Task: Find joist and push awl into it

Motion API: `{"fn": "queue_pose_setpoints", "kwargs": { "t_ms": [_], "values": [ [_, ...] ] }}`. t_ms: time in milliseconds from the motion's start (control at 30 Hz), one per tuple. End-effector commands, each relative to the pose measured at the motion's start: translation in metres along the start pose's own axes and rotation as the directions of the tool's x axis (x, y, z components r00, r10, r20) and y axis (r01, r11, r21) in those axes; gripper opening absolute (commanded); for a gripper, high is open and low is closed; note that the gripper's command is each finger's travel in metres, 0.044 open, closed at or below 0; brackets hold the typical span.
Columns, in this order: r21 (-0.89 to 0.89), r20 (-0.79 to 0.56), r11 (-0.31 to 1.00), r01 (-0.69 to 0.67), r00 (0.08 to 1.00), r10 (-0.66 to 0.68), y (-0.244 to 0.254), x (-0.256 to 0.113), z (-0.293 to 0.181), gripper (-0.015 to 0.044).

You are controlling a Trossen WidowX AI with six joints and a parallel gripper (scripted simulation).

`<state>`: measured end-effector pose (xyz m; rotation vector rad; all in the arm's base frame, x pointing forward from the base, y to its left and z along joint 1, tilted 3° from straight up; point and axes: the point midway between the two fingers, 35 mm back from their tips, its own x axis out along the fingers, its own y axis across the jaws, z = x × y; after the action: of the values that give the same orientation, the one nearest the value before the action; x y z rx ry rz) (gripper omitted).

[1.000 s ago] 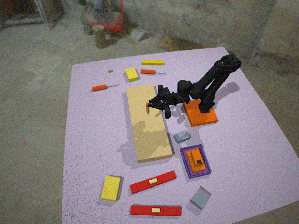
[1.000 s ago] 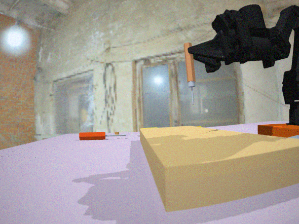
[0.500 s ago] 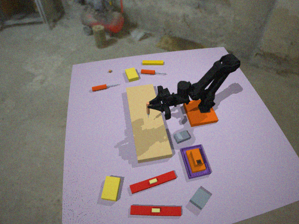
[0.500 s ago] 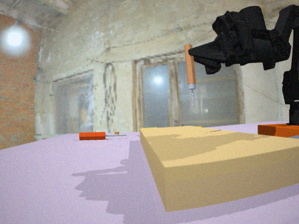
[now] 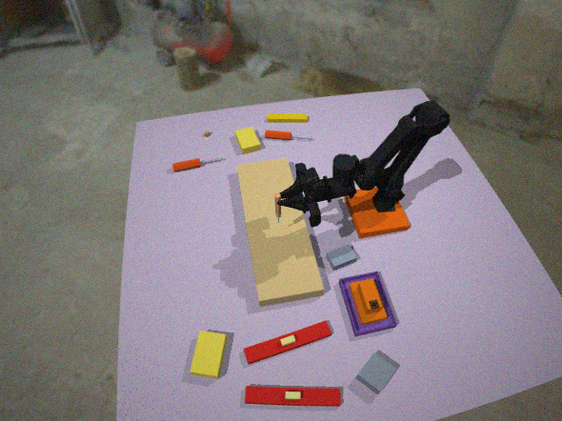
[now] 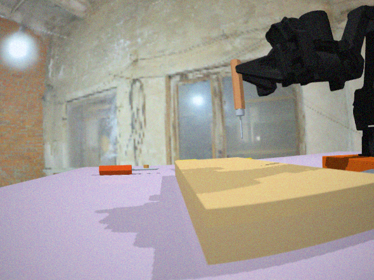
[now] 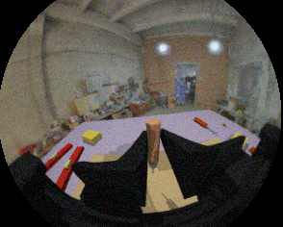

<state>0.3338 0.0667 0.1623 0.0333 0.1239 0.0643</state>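
My gripper [image 5: 280, 199] [image 6: 238, 70] [image 7: 153, 133] is shut on the awl [image 5: 278, 206] [image 6: 239, 92] [image 7: 153, 139], holding it near the top of its copper-brown handle. The awl is close to upright, its thin metal tip pointing down. The tip is in the air, well above the pale wooden floor panel [image 5: 286, 267] [image 6: 285, 231] [image 7: 159, 194]. The orange stud finder [image 5: 364, 295] lies inside the purple tray [image 5: 347, 304], seen only in the top view. The joist is hidden under the panel. I see no hole in the panel, though shadows of the arm cover part of it.
Two red levels [image 5: 267, 346] [image 5: 267, 395], a yellow block [image 5: 209, 353] and a grey block [image 5: 377, 371] lie at the front. Another grey block [image 5: 342, 257] lies between panel and tray. Two orange-handled screwdrivers [image 5: 187, 165] [image 5: 278, 135] and yellow blocks [image 5: 248, 139] [image 5: 287, 118] lie beyond the panel.
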Motion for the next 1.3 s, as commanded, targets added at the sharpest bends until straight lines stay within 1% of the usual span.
{"fn": "queue_pose_setpoints", "kwargs": {
  "t_ms": [0,1267],
  "values": [
    [-0.003,0.006,1.000,-0.003,1.000,0.003,0.000,0.000,-0.001,0.0000],
    [-0.003,0.006,1.000,-0.003,1.000,0.003,0.000,0.002,-0.018,0.0000]
  ]
}}
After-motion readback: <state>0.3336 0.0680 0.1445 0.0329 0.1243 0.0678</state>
